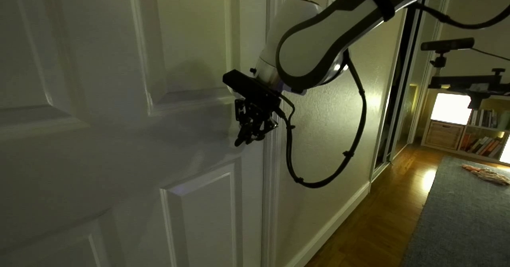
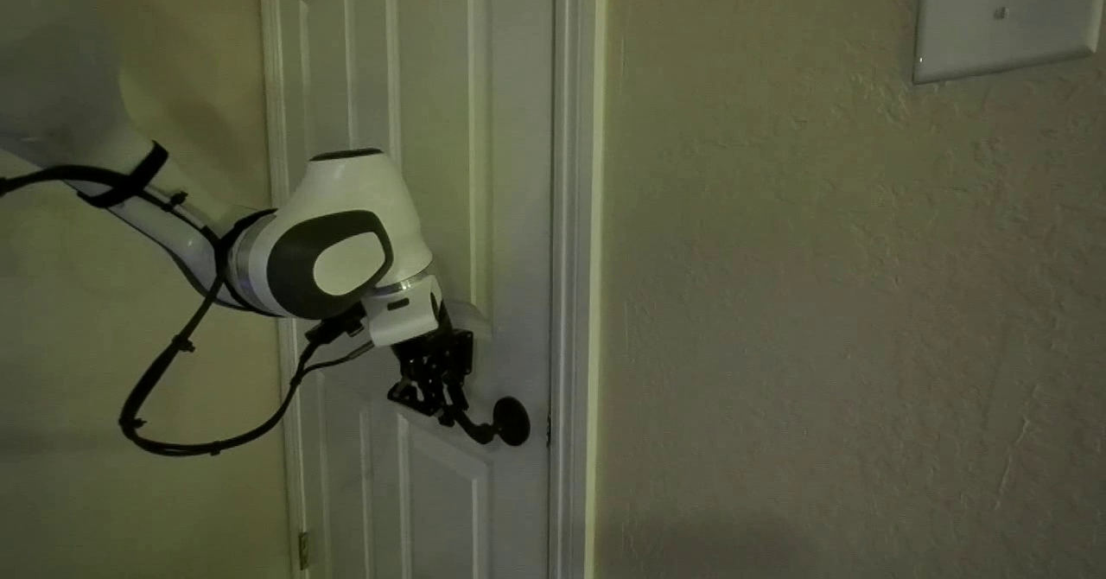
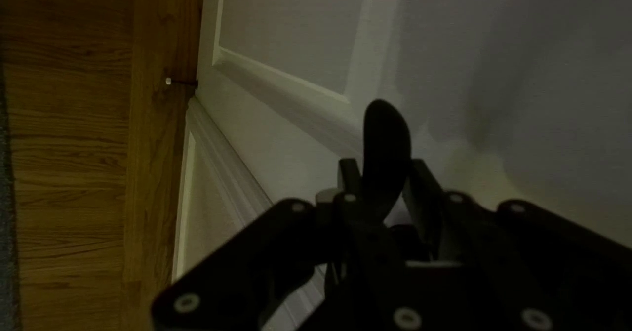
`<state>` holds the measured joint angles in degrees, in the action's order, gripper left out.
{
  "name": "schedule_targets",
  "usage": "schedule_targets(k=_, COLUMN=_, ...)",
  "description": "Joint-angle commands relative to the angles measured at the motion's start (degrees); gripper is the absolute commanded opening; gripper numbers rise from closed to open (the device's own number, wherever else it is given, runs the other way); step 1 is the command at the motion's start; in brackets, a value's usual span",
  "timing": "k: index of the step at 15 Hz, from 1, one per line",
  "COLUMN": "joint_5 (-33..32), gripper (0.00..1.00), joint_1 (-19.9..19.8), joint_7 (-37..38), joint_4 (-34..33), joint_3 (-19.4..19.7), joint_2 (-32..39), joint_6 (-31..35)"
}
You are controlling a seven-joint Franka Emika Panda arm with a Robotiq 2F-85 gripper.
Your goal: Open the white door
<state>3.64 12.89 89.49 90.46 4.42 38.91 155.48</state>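
I judge the grip stage done — my claw [image 3: 385,170] looks clenched on the handle [image 3: 387,133], and the door [image 2: 518,346] sits closed in its frame [image 2: 572,259]. Next I should turn the handle without slipping — then probably pull, since a hinge [image 2: 303,551] shows.

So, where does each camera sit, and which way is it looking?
Wrist view: mounted just behind the gripper, looking past it at the handle, door and floor; only the gripper shows of its body.
In an exterior view: close by the door, looking slantwise across it and along the wall toward the rug; arm and gripper show.
In an exterior view: near a switch plate, facing the door; the arm shows at picture left, the gripper at the handle.
Shared by both exterior views: door, arm, gripper.
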Motion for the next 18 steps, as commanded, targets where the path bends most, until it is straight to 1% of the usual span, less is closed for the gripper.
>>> schedule_targets(k=1, joint_5=-0.2, gripper=0.12, joint_1=1.2, joint_7=1.3, joint_4=-2.7, joint_3=1.3, joint_2=3.6, joint_6=-1.2)
schedule_targets(k=6, joint_5=-1.2, gripper=0.12, joint_1=1.5, joint_7=1.6, joint_4=-6.2, joint_3=2.9, joint_2=10.0, joint_6=-6.4)
schedule_targets(k=8, joint_5=-2.2, gripper=0.12, joint_1=2.0, joint_7=1.5, joint_4=-7.2, joint_3=3.9, joint_2=10.7, joint_6=-8.4)
schedule_targets(k=9, joint_5=-2.2, gripper=0.12, joint_1=2.0, joint_7=1.4, joint_4=-6.9, joint_3=3.7, joint_2=9.9, joint_6=-9.1)
schedule_targets(k=10, joint_5=-2.3, gripper=0.12, joint_1=2.2, joint_7=1.0, joint_4=-6.4, joint_3=3.3, joint_2=9.0, joint_6=-9.5)
schedule_targets(k=14, joint_5=0.2, gripper=0.11, joint_1=0.1, joint_7=-7.6, joint_4=-2.9, joint_3=-2.8, joint_2=3.9, joint_6=-11.0)
schedule_targets(k=16, joint_5=1.3, gripper=0.11, joint_1=-0.6, joint_7=-9.5, joint_4=1.5, joint_3=-4.2, joint_2=0.7, joint_6=-9.9)
schedule_targets(k=18, joint_5=2.5, gripper=0.11, joint_1=-1.1, joint_7=-8.9, joint_4=6.0, joint_3=-4.8, joint_2=-2.1, joint_6=-8.6)
